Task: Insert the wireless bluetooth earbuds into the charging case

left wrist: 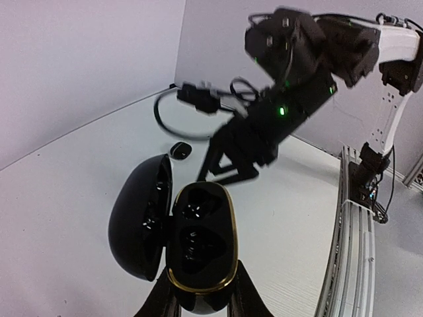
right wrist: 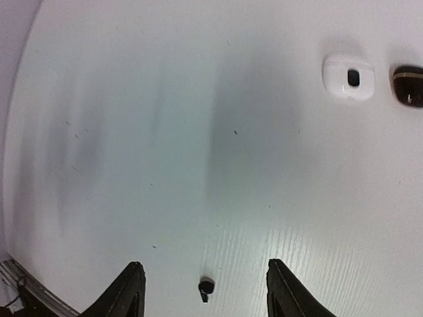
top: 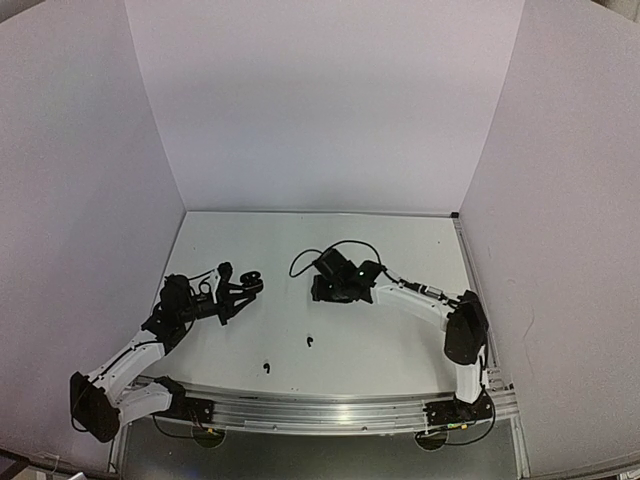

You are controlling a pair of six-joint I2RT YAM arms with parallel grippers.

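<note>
The white table (top: 400, 250) fills the floor of a pale, walled enclosure, with both arms reaching in from its near edge. The left arm (top: 130, 360) bends toward the left-centre of the table, and the right arm (top: 420, 298) stretches from the right side to the middle. The left gripper (left wrist: 203, 290) is clamped on the lower end of the charging case (left wrist: 198, 244), one finger on each side. This case is black with a gold rim, and its lid (left wrist: 139, 224) is swung open to the left. Its two sockets look dark and glossy, and I cannot tell whether anything sits in them. The right gripper (right wrist: 205, 264) points down at the table with its jaws spread wide, holding nothing. A black earbud (right wrist: 206, 286) lies on the table between its fingers, touching neither. Farther off in the right wrist view lie a white rounded case (right wrist: 348, 78) and, at the frame edge, a dark gold-banded case (right wrist: 408, 86). Two loose earbuds, both black, lie apart near the front edge, one (top: 310, 342) toward the centre and one (top: 266, 367) to its left.
</note>
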